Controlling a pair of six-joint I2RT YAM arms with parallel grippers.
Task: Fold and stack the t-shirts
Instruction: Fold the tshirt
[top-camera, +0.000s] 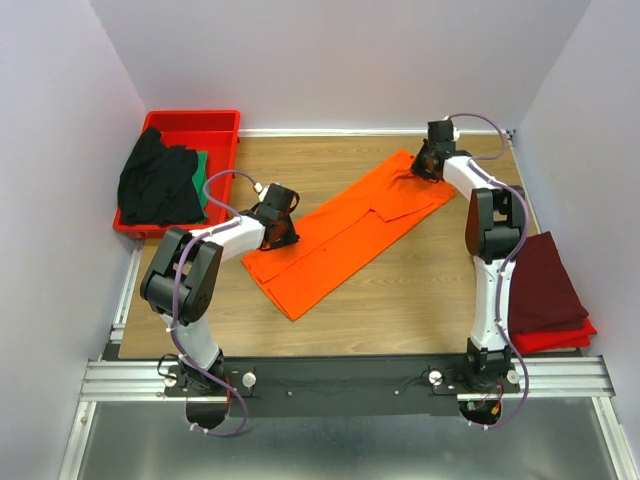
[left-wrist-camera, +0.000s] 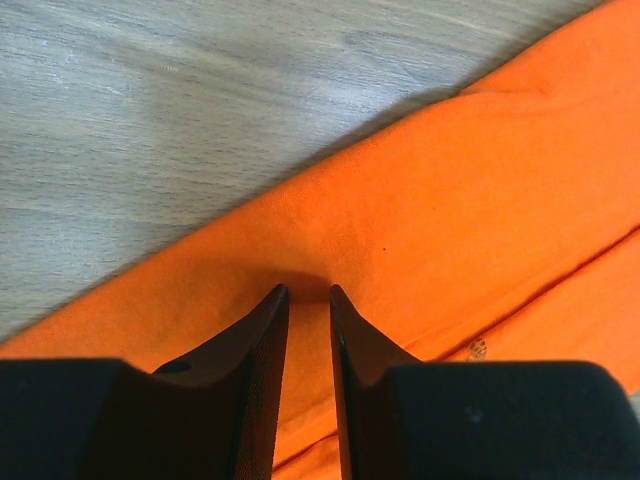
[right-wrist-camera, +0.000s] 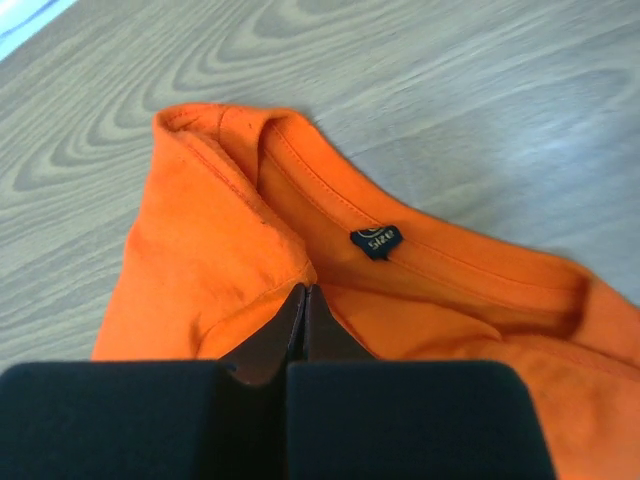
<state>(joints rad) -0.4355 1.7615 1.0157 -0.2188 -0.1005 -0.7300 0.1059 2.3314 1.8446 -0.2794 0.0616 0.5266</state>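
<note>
The left arm (top-camera: 195, 270) rose from its base, bent sharply at the elbow and reached forward and inward, its wrist tipped down. The left jaws stood apart by a narrow gap, both fingers (left-wrist-camera: 255, 350) parallel. Their tips rested on the orange t-shirt (left-wrist-camera: 450, 200), which puckered just ahead of them. The right arm (top-camera: 490, 230) stood nearly upright from its base, then stretched far forward with the wrist angled inward. The right jaws were pressed together with no gap, the 2 fingers (right-wrist-camera: 278, 335) meeting at a fold of cloth right at their tips.
</note>
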